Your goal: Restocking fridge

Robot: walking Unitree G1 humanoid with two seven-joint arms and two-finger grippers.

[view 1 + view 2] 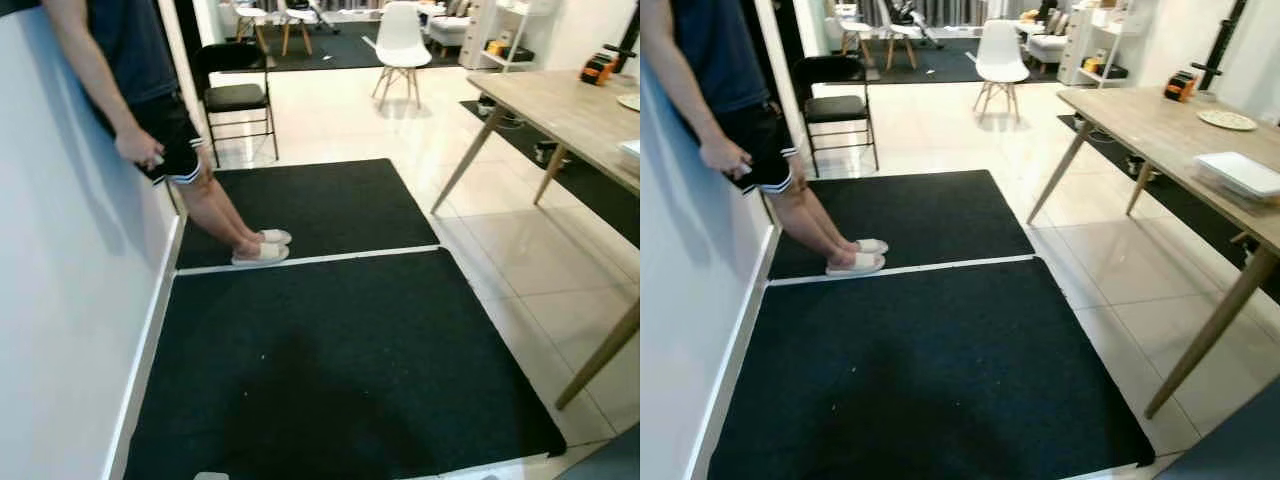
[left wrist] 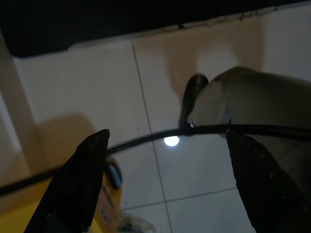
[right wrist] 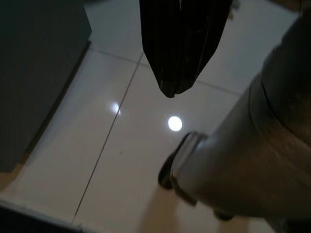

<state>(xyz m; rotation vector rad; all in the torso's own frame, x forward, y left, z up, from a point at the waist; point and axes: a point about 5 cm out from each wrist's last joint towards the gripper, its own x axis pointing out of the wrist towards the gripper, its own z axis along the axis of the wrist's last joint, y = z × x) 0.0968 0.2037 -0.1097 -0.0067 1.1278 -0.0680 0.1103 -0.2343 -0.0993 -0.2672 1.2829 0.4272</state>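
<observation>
The robot looks down at two black mats (image 1: 330, 350) that lie on a shiny tiled floor (image 1: 1110, 250). A thin white strip (image 1: 310, 259) runs between the mats. On the left is a white wall (image 1: 60, 300). A person (image 1: 150, 110) leans back against it, with both feet in pale slippers (image 1: 262, 247) on the far mat. On the right stands a wooden table (image 1: 1170, 120) with slanted legs. A flat white tray (image 1: 1238, 173) and a round plate (image 1: 1227, 120) sit on it, and a small orange and black thing (image 1: 1181, 86) sits at its far end. A black folding chair (image 1: 837, 105) stands beyond the mats, and a white chair (image 1: 998, 58) stands farther back in the room.

Part of a large grey box, likely the fridge, can be seen here on the right.

The left gripper (image 2: 167, 182) hangs over the pale tiles with its two black fingers (image 2: 77, 184) wide apart. A black cable (image 2: 146, 138) crosses between them. The right gripper (image 3: 177, 48) also hangs over the tiles, and its fingers are pressed together with nothing between them.
</observation>
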